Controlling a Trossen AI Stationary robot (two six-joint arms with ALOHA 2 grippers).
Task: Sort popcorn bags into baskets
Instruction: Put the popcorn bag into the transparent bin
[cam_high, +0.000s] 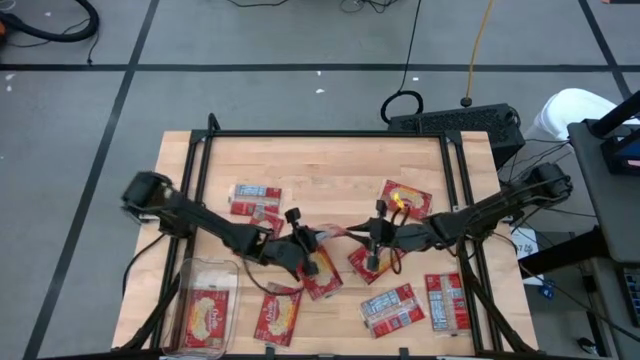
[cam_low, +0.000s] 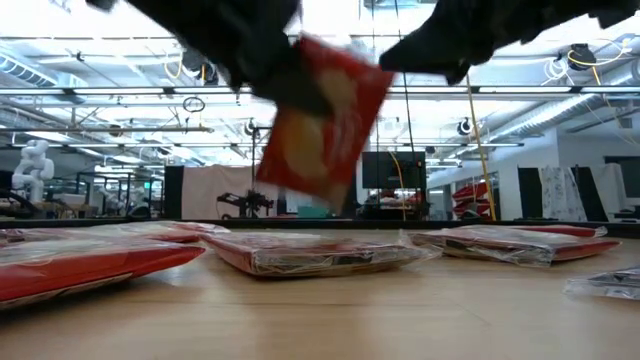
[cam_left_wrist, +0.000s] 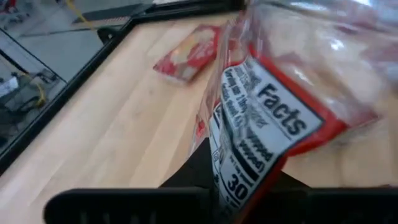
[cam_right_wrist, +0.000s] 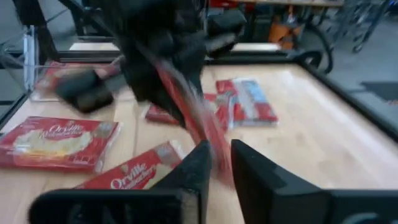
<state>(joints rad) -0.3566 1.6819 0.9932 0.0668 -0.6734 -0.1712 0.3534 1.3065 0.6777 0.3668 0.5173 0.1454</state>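
Hanging above the middle of the wooden desk (cam_high: 320, 165), a red popcorn bag (cam_high: 322, 274) is pinched by the left hand (cam_high: 305, 262), whose fingers are clenched on one edge of it. In the low view this lifted bag (cam_low: 320, 115) floats tilted, well clear of the desk top, its yellow popcorn picture facing the camera; the left wrist view shows its other face, the white nutrition label, right at the hand's fingers.

The right hand (cam_high: 372, 258) reaches in from the right and sits just beside the lifted bag, over another bag (cam_high: 366, 262) lying flat. In the right wrist view its two dark fingers (cam_right_wrist: 198, 167) stand a little apart, and the thin edge of the lifted bag runs down into the gap between them; whether they press on it I cannot tell.

The clear plastic basket (cam_high: 188, 278) stands at the near left corner of the desk with one bag (cam_high: 208, 318) lying flat inside, popcorn picture up. Just right of the basket another bag (cam_high: 277, 317) lies on the desk. Two bags (cam_high: 256, 201) with labels up lie left of centre toward the far side, and one (cam_high: 405, 198) with its popcorn picture up lies right of centre at the far side. At the near right, two more label-up bags (cam_high: 393, 308) and (cam_high: 447, 302) lie side by side.
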